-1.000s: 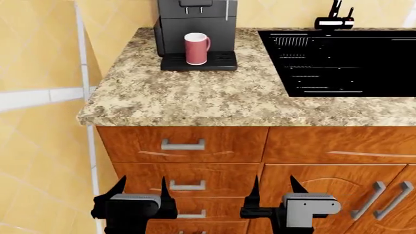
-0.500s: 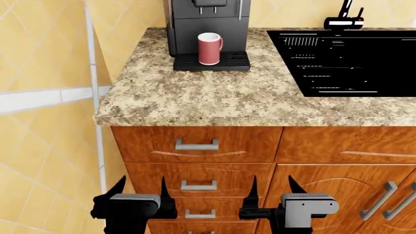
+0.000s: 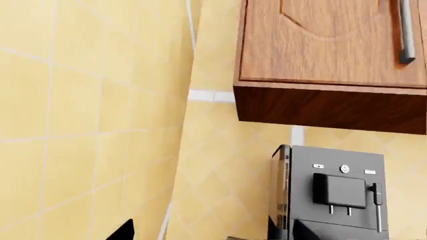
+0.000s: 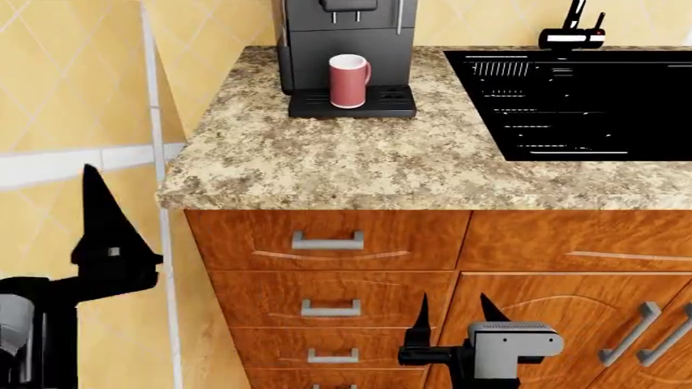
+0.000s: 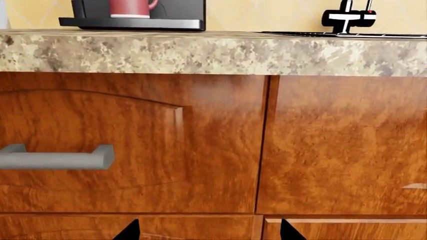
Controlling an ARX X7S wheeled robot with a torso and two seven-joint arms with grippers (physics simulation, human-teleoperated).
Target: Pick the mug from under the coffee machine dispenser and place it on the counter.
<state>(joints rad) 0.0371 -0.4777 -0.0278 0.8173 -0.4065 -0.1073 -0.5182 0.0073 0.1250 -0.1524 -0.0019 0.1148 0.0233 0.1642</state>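
The dusty-red mug stands upright on the slotted drip tray of the black-grey coffee machine, handle to the right, under the dispenser. The speckled counter spreads in front of it. My left gripper is open and empty, raised at the far left by the tiled wall; one of its fingers points up to above counter height. It faces up at the wall left of the machine. My right gripper is open and empty, low before the drawers. Its view shows the mug's base.
A black sink basin with a faucet fills the counter's right side. Wooden drawers with metal handles are below the counter edge. A yellow tiled wall is at the left. An upper cabinet hangs above the machine.
My left arm has risen from low before the drawers to the far left, its finger now pointing up. The head view shifted earlier, then held. The right gripper and the mug have not moved.
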